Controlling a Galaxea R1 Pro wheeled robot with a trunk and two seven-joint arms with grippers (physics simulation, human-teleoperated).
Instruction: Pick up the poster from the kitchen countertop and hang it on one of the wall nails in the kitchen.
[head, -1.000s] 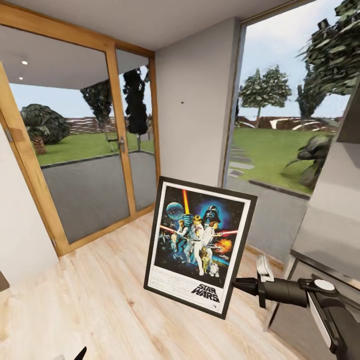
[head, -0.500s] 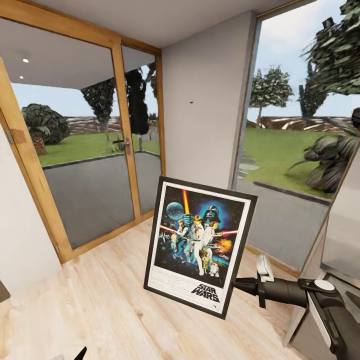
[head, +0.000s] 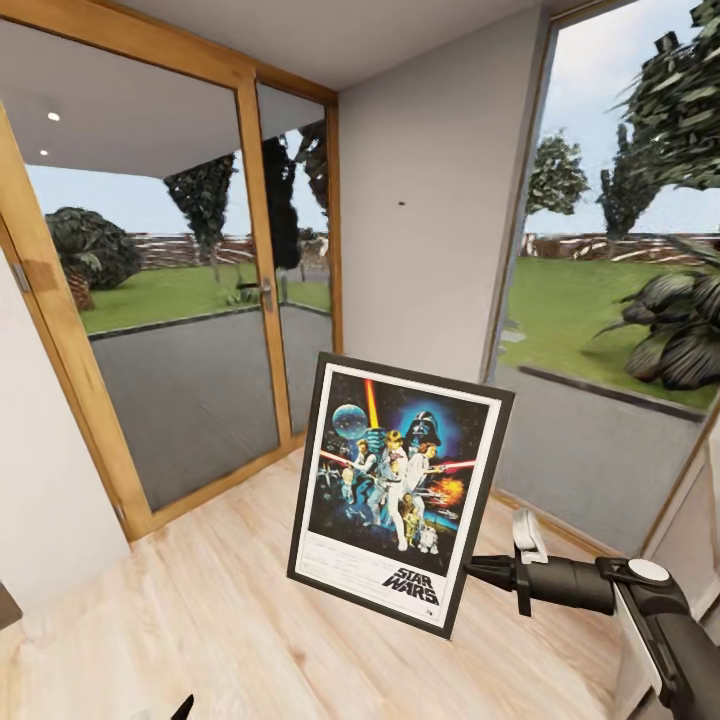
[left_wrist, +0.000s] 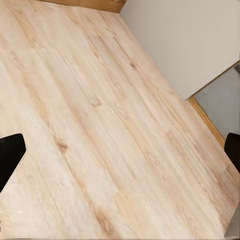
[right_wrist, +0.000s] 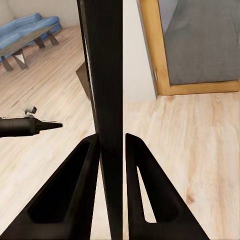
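A: What could go wrong from here?

B: The right pincer (right_wrist: 111, 150) grips the poster (head: 398, 505) by one side edge alone, its fingers clenched on the thin black frame. Held off-centre, the poster could swing or slip during a turn.

A: Where is it aimed?

B: At the wall nail (head: 401, 203), a speck high on the grey wall (head: 430, 250), well above the poster.

A: Room to move?

B: The wooden floor (head: 200, 620) ahead is open; the door frame (head: 260, 250) and the window (head: 610, 300) flank that narrow wall. The left pincer (left_wrist: 120, 150) hangs released over the floor.

Home interior, wooden floor (head: 200, 620), glazed patio doors (head: 190, 300), garden outside, blue sofa (right_wrist: 30, 27)
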